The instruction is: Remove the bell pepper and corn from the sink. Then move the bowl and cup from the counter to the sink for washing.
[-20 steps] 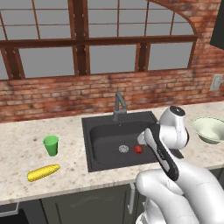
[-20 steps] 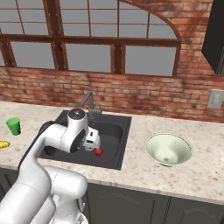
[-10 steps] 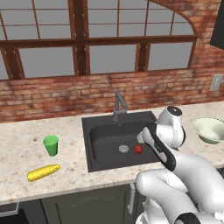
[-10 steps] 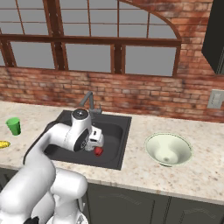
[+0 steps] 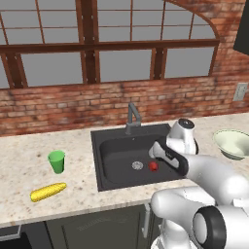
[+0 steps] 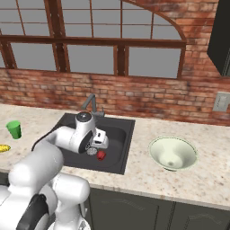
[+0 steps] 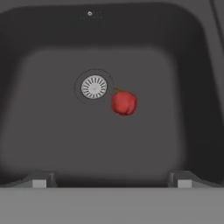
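The claw [image 7: 112, 181] is held wide and empty at the bottom of the hand view, over the sink [image 7: 48, 144]. The pepper [image 7: 124, 103] is seen mid-frame, just right of the drain [image 7: 94, 86]. On the tabletop [image 5: 29, 165], cup [image 5: 56, 161] and corn [image 5: 47, 191] lie lower left, bowl [image 5: 232, 143] at right.

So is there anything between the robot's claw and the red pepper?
No. In the hand view, only bare sink floor lies between the open gripper and the pepper. The drain sits beside the pepper.
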Robot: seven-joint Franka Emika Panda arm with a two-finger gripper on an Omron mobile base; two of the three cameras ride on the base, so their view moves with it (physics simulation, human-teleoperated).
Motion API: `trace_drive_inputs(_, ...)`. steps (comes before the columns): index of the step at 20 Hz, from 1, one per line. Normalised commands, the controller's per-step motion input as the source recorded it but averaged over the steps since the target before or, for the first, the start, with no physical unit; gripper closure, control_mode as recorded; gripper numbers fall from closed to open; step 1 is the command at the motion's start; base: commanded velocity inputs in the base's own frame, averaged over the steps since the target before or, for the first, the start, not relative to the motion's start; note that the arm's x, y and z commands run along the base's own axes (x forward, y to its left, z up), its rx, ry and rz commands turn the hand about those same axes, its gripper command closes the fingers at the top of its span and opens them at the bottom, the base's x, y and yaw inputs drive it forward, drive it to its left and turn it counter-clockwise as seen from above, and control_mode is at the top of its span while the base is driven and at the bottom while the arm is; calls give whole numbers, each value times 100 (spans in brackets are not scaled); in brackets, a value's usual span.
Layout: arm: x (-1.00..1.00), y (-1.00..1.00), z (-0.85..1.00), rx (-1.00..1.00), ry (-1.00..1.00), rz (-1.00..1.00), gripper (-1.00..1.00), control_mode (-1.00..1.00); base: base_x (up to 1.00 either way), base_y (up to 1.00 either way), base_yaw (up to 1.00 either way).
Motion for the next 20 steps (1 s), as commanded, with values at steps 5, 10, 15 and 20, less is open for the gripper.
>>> trace_drive_inputs(5,28,0,-20,-2,-1,2,-100,-100,0,0,0)
trace_drive_inputs(10,27,0,-21,-1,0,4,-100,-100,0,0,0)
trace_drive_inputs(15,26,0,-23,-2,0,4,-100,-100,0,0,0)
trace_drive_inputs(20,25,-1,-23,-3,0,3,-100,-100,0,0,0)
